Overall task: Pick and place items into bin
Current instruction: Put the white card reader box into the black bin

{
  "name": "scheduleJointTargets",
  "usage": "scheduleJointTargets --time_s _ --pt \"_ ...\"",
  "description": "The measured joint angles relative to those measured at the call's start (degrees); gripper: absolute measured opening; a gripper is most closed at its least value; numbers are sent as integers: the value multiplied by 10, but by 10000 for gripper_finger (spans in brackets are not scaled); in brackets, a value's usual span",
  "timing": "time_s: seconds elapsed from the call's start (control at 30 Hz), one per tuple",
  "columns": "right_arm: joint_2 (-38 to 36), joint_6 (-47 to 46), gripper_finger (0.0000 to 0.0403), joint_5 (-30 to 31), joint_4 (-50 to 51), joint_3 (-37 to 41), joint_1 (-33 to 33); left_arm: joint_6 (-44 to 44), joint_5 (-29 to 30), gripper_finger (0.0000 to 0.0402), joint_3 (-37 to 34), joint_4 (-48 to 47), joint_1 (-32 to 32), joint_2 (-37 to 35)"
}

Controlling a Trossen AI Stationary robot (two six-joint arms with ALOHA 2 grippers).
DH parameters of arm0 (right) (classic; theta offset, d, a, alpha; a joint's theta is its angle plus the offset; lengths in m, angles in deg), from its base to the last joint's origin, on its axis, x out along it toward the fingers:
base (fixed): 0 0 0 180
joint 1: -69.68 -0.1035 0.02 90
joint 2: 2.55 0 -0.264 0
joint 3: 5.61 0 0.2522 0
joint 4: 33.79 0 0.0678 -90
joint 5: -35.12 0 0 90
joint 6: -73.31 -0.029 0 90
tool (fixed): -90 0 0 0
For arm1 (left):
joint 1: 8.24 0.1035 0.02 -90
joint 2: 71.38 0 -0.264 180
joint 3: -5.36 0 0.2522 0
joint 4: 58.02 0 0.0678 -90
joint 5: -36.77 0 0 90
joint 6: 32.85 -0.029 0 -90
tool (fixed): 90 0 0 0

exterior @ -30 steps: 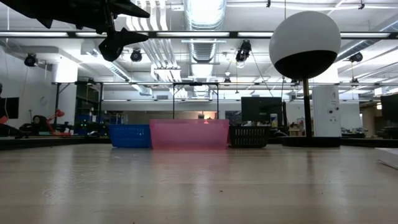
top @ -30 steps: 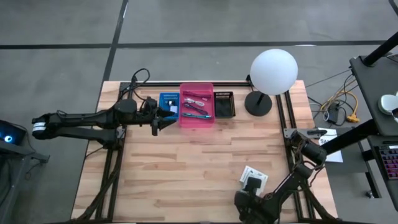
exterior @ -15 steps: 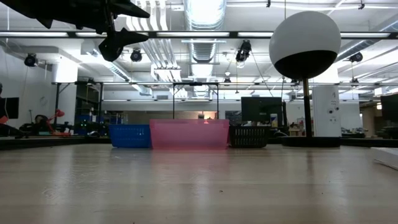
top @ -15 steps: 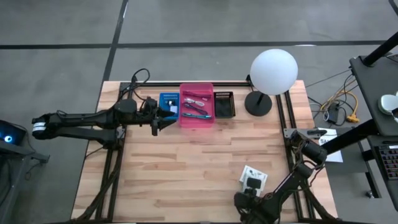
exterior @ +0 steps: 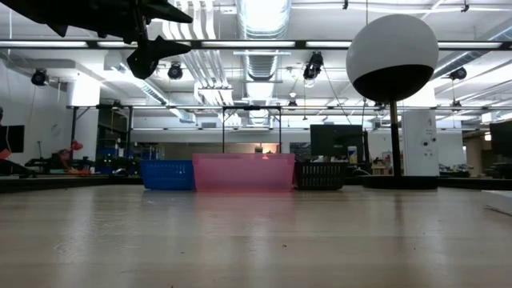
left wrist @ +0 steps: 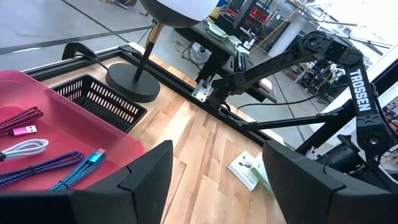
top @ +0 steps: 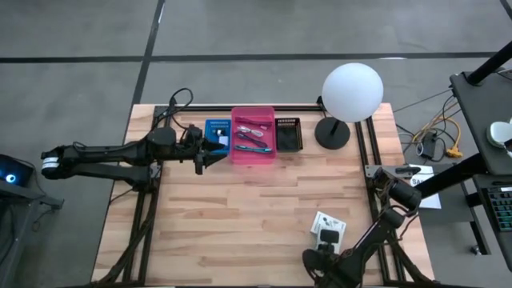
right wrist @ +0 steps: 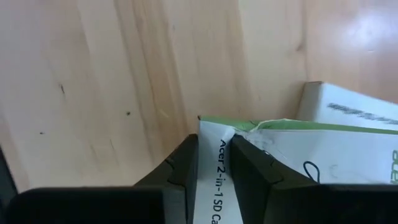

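A white packet with a green edge [top: 330, 226] lies near the table's near right corner and also shows in the left wrist view [left wrist: 244, 168]. My right gripper [top: 326, 239] is shut on it at its near side. The pink bin [top: 253, 136] stands at the far edge. It holds braided purple and teal cables [left wrist: 37, 168] and a white cable. My left gripper [top: 210, 154] hangs open high above the table, just left of the pink bin and beside the blue bin [top: 216, 130]. It touches nothing. My right gripper pinches the white packet between its two fingers [right wrist: 180, 167] at the printed edge by the green-edged corner [right wrist: 214, 140]. The fingers come from the table's near side. Most of the packet extends beyond the fingertips over the wood; whether it is lifted I cannot tell.
A black mesh basket [top: 289, 134] stands right of the pink bin. The white globe lamp [top: 352, 92] has its dark base [top: 332, 133] at the far right. A second white box [right wrist: 348, 109] lies beside the held packet. Bare wood spans the table's middle [top: 240, 208].
My right gripper has closed on the white packet.
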Motion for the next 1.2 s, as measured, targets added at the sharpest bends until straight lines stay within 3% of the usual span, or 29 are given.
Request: scheduleJointTargets --time_s 0.33,0.63,1.2 --pt "-35 37 67 47 14 -26 10 0 0 232 0 0 0 0" --pt "-102 96 67 83 11 -29 66 1 -2 232 0 0 0 0" --pt "-220 430 68 99 -30 -28 250 5 -3 232 0 1 0 -14"
